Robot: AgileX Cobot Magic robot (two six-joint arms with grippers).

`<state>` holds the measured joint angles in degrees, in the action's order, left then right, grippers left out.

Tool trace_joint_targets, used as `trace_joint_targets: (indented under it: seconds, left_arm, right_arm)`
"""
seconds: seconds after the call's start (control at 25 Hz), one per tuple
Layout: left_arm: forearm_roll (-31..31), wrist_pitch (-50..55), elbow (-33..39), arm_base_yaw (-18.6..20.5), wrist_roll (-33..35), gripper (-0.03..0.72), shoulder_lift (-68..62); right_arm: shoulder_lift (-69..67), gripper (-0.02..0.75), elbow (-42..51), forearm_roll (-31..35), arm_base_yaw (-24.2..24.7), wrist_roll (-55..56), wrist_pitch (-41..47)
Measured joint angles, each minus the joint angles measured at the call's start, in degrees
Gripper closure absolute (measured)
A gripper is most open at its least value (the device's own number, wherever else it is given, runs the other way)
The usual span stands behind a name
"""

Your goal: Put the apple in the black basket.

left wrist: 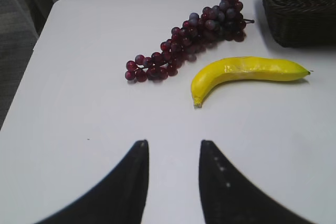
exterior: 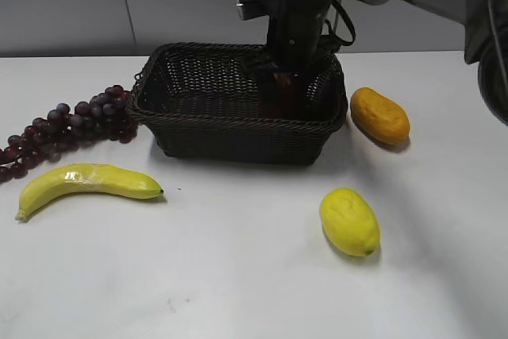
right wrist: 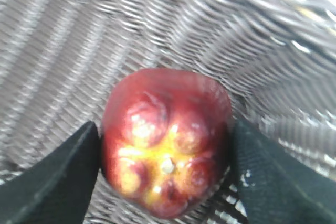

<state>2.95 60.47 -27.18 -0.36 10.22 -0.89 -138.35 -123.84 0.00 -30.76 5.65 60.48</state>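
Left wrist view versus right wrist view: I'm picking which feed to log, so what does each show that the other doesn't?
Only the left wrist view shows the grape bunch, the banana and the left gripper, open and empty above the table.

Only the right wrist view shows the apple, its lobed end facing the camera, between the fingers of the right gripper inside the basket.

Both show the black basket: the left view one outside corner, the right view its woven inside.

Red apple [right wrist: 165,142], black woven basket [exterior: 230,129]
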Motion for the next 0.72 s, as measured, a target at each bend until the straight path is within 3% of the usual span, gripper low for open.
trace_joint_targets:
  seconds: [0.36, 0.48, 0.72]
  left_arm:
    - [0.0, 0.0, 0.0, 0.0, 0.0, 0.450, 0.0]
    - [0.0, 0.0, 0.0, 0.0, 0.0, 0.450, 0.0]
    - [0.0, 0.0, 0.0, 0.0, 0.0, 0.451, 0.0]
  right_arm:
    - [-0.4, 0.182, -0.1, 2.9, 0.0, -5.7, -3.3]
    - [-0.4, 0.097, -0.4, 2.6, 0.0, -5.7, -2.8]
    - [-0.4, 0.078, -5.9, 2.0, 0.0, -5.7, 4.3]
